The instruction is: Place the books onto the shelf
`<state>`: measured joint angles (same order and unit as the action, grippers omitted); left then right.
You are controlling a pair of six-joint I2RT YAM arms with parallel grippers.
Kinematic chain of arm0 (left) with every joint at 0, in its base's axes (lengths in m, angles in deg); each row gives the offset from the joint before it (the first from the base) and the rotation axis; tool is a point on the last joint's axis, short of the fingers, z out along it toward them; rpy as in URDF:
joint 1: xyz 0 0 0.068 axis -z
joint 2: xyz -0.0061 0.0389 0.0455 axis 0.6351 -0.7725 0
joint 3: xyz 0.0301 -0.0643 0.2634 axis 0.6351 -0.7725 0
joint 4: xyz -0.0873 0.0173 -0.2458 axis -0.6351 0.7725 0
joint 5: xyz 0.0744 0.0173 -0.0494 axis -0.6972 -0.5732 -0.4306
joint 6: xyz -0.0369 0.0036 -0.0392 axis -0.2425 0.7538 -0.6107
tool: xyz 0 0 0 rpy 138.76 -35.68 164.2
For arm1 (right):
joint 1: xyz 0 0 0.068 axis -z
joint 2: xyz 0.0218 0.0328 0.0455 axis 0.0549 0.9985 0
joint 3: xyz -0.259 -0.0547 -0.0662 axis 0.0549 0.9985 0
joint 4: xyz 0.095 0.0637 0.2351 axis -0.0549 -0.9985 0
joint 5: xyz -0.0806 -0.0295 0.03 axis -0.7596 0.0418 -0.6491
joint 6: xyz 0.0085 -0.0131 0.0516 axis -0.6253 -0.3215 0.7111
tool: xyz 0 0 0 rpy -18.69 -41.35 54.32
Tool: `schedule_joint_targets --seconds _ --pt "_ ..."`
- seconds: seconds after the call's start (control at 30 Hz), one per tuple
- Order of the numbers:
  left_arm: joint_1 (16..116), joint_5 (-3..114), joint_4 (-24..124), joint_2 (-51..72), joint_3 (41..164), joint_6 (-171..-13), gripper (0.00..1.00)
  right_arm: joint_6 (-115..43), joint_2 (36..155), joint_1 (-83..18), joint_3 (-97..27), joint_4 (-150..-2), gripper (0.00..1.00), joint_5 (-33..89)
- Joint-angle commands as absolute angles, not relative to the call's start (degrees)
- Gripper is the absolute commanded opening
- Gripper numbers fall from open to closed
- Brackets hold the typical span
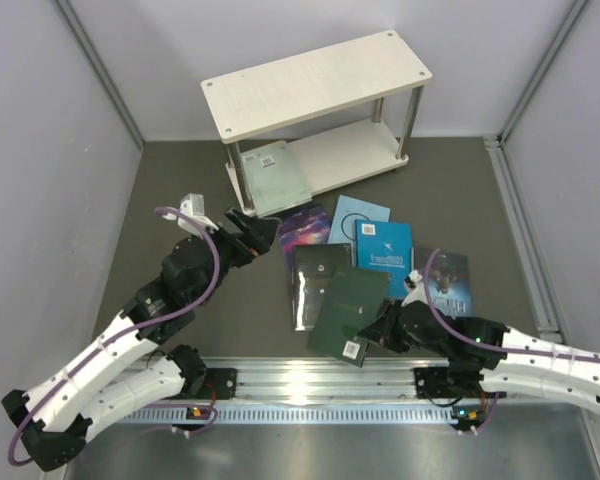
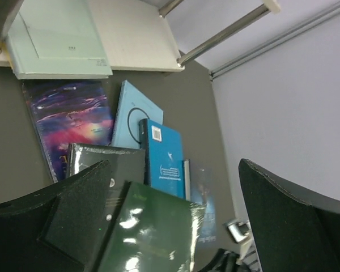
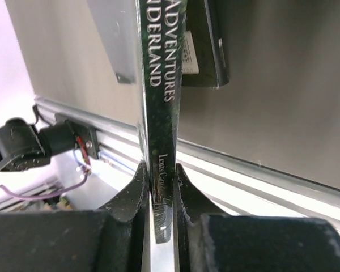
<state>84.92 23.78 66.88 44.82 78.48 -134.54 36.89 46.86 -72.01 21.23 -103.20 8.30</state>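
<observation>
Right wrist view first: what are your fingers on?

My right gripper (image 3: 161,170) is pinched narrow on the spine edge of the dark green glossy paperback (image 3: 158,85), one pad on each cover.

How would you do the lift well?

I seem to hold it near one end of the spine, so I judge that the thin book may sag or swing. I would raise it slowly and keep the squeeze firm. It partly overlaps the black shiny paperback (image 1: 318,285), so I would clear that before moving sideways and drag nothing along.

And your other hand?

My left gripper (image 2: 175,215) hangs with its fingers wide apart, holding nothing. It is above the dark grey table (image 1: 180,190), just beside the starry purple book (image 1: 305,232).

What else lies around?

A light blue book (image 1: 358,218), a bright blue book (image 1: 384,258) and a dark blue book (image 1: 450,285) by my right arm, all lying flat in a loose, partly overlapping cluster.

The shelf?

The pale two-tier wooden shelf (image 1: 315,85) on thin metal posts stands at the far side. Nothing is on its top board. Its lower board carries one pale green book (image 1: 273,178) at the left end, overhanging the front edge. The space to the right of that book looks the likeliest spot for mine.
</observation>
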Motion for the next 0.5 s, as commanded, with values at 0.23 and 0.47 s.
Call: schedule_joint_targets --seconds 0.23,0.47 --pt "84.95 42.48 54.32 45.57 71.92 -121.7 0.99 15.5 48.18 -72.32 7.17 -97.38 0.0 3.2" --pt "83.2 49.95 48.69 46.54 67.26 -115.9 0.99 4.85 54.6 -71.0 3.13 -73.93 0.0 20.54"
